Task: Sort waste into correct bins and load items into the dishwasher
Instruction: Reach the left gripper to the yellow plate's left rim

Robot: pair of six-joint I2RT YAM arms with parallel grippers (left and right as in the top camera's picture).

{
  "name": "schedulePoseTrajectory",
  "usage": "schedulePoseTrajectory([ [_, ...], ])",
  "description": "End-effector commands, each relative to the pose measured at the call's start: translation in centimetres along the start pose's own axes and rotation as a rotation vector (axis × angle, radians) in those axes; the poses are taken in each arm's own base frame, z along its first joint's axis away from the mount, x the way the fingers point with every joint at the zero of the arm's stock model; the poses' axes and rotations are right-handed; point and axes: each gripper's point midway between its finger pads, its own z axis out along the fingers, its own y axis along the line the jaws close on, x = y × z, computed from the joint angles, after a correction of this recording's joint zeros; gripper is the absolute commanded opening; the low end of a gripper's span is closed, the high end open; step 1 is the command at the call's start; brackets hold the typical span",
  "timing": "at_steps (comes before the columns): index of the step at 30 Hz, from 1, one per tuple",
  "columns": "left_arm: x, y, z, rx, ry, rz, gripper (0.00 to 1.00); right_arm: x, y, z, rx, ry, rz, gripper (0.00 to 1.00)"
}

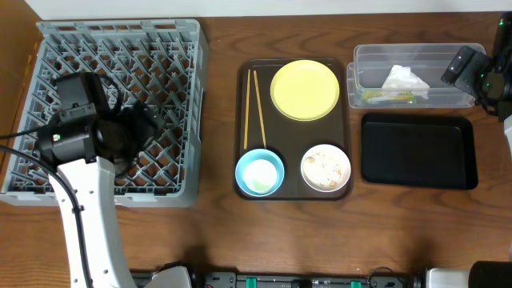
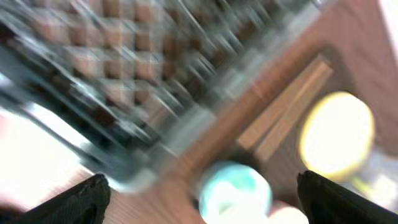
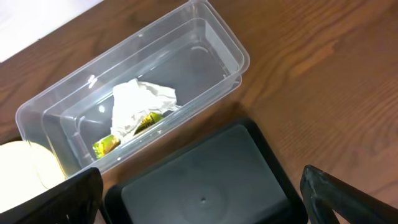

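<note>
The grey dishwasher rack (image 1: 112, 48) fills the left side. My left gripper (image 1: 146, 128) hovers over it, open and holding nothing. Its wrist view is blurred, showing the rack (image 2: 124, 74), chopsticks (image 2: 286, 112), yellow plate (image 2: 336, 134) and light blue bowl (image 2: 236, 190) ahead of the open gripper (image 2: 202, 199). On the brown tray lie the chopsticks (image 1: 256, 108), yellow plate (image 1: 305, 90), blue bowl (image 1: 259, 172) and a white bowl (image 1: 326, 167) with rice scraps. The clear tub (image 3: 205, 37) holds white paper (image 3: 137, 102) and a green wrapper (image 3: 109, 144). My right gripper (image 3: 202, 199) stands open at the right end of the clear tub.
The brown serving tray (image 1: 240, 120) sits mid-table between the rack and the two bins. The clear tub (image 1: 416, 56) is at the back right and the black tray (image 1: 418, 150) lies just in front of it. My right gripper (image 1: 459, 68) is at the table's right edge.
</note>
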Motion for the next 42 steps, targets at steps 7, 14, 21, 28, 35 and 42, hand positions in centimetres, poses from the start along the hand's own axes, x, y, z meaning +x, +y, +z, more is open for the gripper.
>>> schedulePoseTrajectory([
  [7,11.0,-14.6,-2.8,0.625,0.309,0.534,0.98,-0.1,-0.4,-0.1,0.010,-0.003,0.017,0.99],
  [14,11.9,-17.5,-0.6,0.191,0.218,0.752,0.98,-0.1,-0.4,-0.1,0.010,-0.003,0.017,0.99],
  [21,8.4,-22.7,3.8,0.124,0.101,0.762,0.98,-0.1,-0.4,-0.1,0.010,-0.003,0.017,0.99],
  [28,8.6,-26.0,8.9,0.155,0.088,0.691,0.98,-0.1,-0.4,-0.1,0.010,-0.003,0.017,0.99],
  [35,10.9,-25.8,19.1,0.059,0.178,0.714,0.80,-0.1,-0.4,-0.1,0.010,-0.003,0.017,0.99],
  [42,9.0,-23.0,25.1,-0.025,0.234,0.622,0.80,-0.1,-0.4,-0.1,0.010,-0.003,0.017,0.99],
])
